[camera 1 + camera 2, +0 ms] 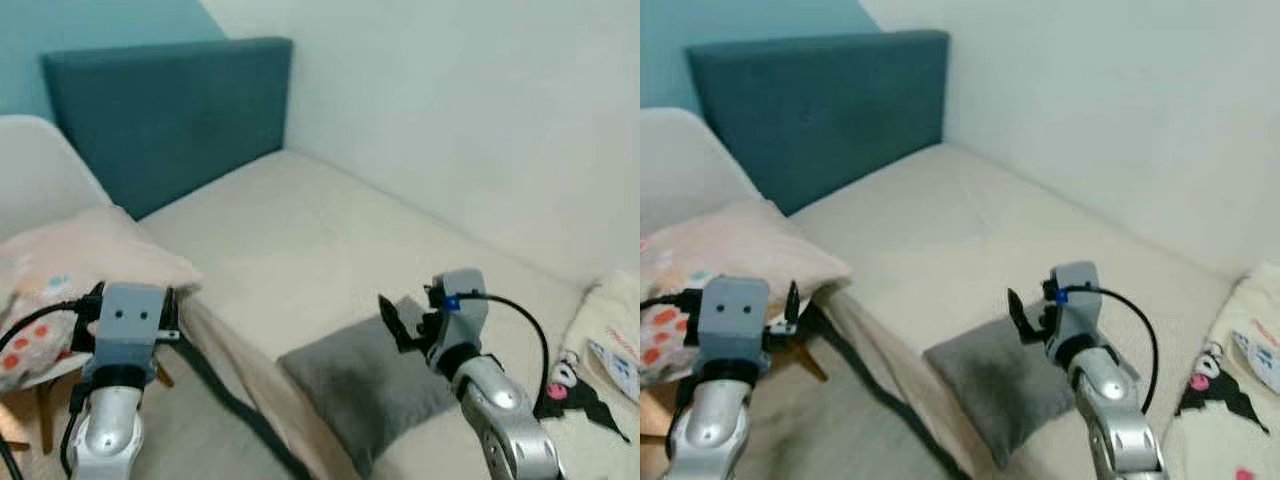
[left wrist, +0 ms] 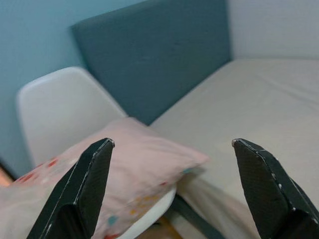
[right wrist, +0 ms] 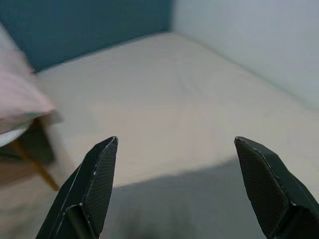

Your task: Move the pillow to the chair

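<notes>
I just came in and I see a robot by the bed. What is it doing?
The robot stands at the beige bed with both arms raised. Its left pincer is open and empty, near the soft pink patterned pillow that lies on the white plastic chair. Its right pincer is open too, just above a small grey cushion at the bed's edge. Neither holds anything.

Pink pillow point(image 1: 75, 275) with coloured spots lies flat on the white chair point(image 1: 35, 175) seat. Chair stands just beside the bed.
</notes>
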Controlling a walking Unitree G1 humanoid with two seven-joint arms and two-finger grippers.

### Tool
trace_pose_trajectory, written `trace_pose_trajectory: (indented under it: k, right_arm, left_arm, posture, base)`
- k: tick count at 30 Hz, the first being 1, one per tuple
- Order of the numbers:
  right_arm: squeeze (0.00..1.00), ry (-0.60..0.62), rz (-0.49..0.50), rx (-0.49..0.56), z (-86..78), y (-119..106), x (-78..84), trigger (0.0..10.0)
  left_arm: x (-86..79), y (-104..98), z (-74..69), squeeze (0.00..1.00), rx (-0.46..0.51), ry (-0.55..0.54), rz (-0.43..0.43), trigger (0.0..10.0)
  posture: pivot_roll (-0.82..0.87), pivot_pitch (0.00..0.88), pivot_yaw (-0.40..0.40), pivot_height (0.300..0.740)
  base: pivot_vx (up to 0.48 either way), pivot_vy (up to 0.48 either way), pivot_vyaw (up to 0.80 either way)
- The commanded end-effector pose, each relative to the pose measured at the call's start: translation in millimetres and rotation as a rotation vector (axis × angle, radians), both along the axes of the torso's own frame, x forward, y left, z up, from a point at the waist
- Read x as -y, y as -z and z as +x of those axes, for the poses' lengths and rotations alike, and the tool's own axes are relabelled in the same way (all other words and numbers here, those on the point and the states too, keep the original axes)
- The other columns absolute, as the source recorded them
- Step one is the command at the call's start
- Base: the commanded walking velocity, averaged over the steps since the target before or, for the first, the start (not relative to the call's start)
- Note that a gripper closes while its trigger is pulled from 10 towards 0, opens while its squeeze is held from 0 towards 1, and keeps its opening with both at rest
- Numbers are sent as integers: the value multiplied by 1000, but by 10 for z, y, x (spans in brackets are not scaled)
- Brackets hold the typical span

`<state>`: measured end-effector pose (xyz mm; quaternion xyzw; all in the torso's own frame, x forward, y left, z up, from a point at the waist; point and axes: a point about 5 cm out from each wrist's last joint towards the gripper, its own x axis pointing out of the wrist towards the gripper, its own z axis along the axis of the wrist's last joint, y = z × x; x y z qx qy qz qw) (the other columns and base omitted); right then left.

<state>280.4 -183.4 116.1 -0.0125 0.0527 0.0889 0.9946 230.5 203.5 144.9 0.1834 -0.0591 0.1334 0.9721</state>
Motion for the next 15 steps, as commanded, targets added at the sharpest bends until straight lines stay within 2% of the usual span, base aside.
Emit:
trace_pose_trajectory:
  k: [1, 5, 7, 12, 15]
  right_arm:
    - [0, 31, 8, -16, -4, 15, 73, 10000]
    - [0, 10, -7, -20, -11, 29, 35, 10000]
    - [0, -1, -6, -23, -10, 34, 17, 10000]
    - [0, -25, 0, -28, 24, 37, 1, 10000]
    - [0, -20, 13, -40, 51, 42, 16, 10000]
  left_arm:
    - [47, 32, 2, 0, -12, 33, -20, 10000]
    - [49, 56, 8, 0, -28, 53, -63, 10000]
    - [40, 65, 12, 0, -33, 46, -74, 10000]
    - [34, 82, 31, 0, -48, 49, -76, 10000]
    - [11, 76, 23, 0, -35, 20, -79, 10000]
  posture:
    - [2, 0, -122, 731]
    - [0, 0, -121, 731]
    - [-1, 0, -120, 731]
    - [-4, 0, -121, 731]
    - [-3, 0, -122, 731]
  base:
    - [0, 0, -763]
    - [0, 0, -763]
    - [0, -368, -750]
    - [0, -480, 0]
    - [0, 0, 0]
